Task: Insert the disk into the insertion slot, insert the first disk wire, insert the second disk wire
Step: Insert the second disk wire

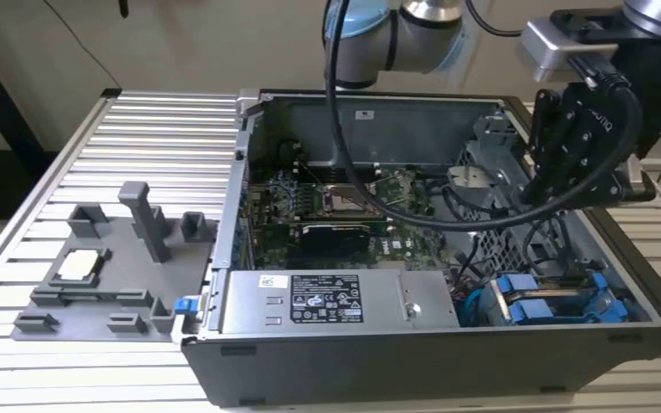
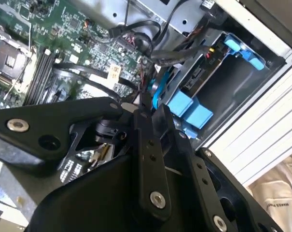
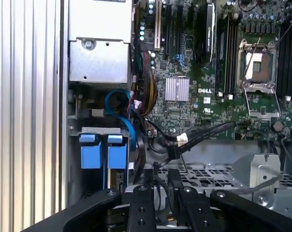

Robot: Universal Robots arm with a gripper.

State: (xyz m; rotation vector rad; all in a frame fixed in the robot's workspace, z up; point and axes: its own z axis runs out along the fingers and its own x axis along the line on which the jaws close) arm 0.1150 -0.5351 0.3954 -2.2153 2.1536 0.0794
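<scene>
My jaws are partly open. They hang by the loose black wires [image 3: 194, 137], which could snag. The blue-framed silver-grey hard drive [image 3: 101, 155] looks seated in the grey blue-trimmed drive bay [image 2: 242, 79].

Uneven light thru-out. Glare seen on ribbed silver aluminium tabletop [image 3: 25, 96]; interior of open grey computer case [image 1: 423, 361] shadowed.
</scene>
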